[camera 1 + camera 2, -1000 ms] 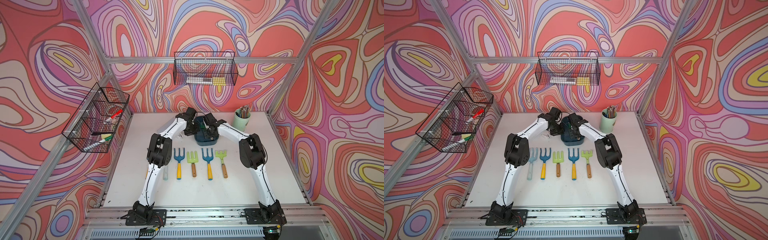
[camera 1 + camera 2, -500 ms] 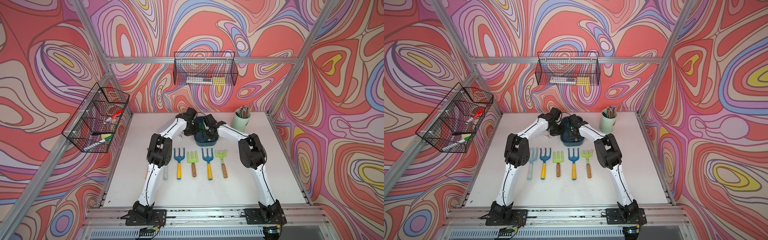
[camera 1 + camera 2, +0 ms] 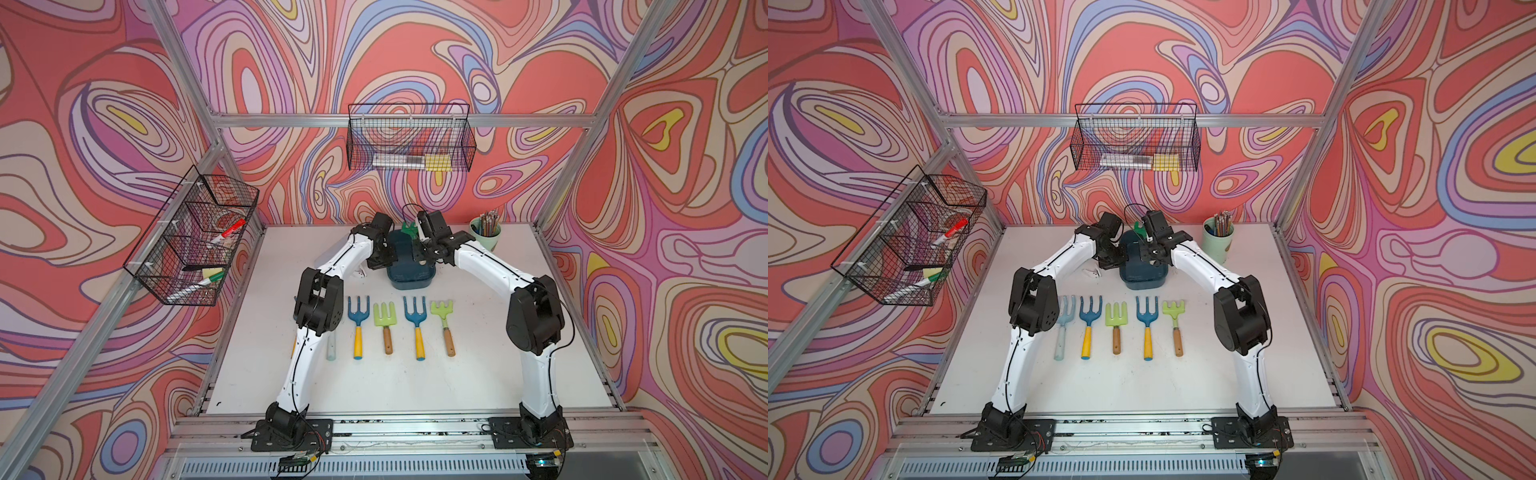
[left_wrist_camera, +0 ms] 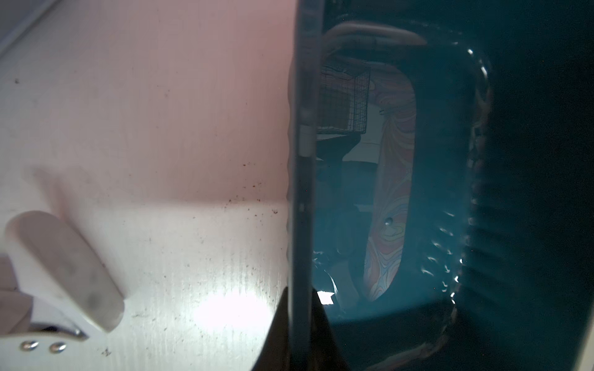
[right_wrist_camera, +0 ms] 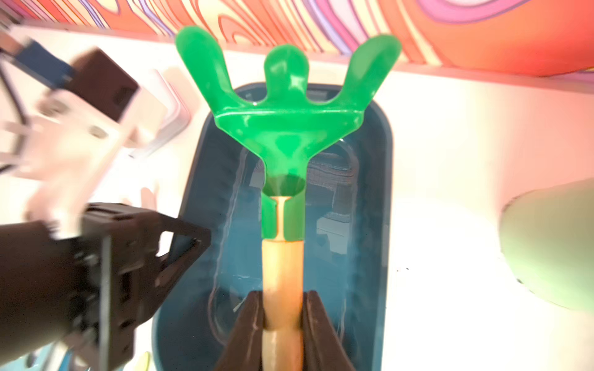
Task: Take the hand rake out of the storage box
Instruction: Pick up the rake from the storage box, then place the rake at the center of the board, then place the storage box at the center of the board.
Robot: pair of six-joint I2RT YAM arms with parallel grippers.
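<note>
**Right hand holds the rake over the box**

In both top views I see the dark teal storage box on the white bench, toward the back wall. Both arms reach to it. The green head of the hand rake shows at the far end of the box. Six garden tools lie in a row nearer to the arm bases, apart from the box. A mint-green cup stands near the right arm.

In the left wrist view, the left hand is closed on the side wall of the box, one finger outside and one inside.

In the right wrist view, the right hand clamps the wooden handle of the rake. The rake is over the open box, its head above the far rim. I cannot tell if the handle end is clear of the walls.
</note>
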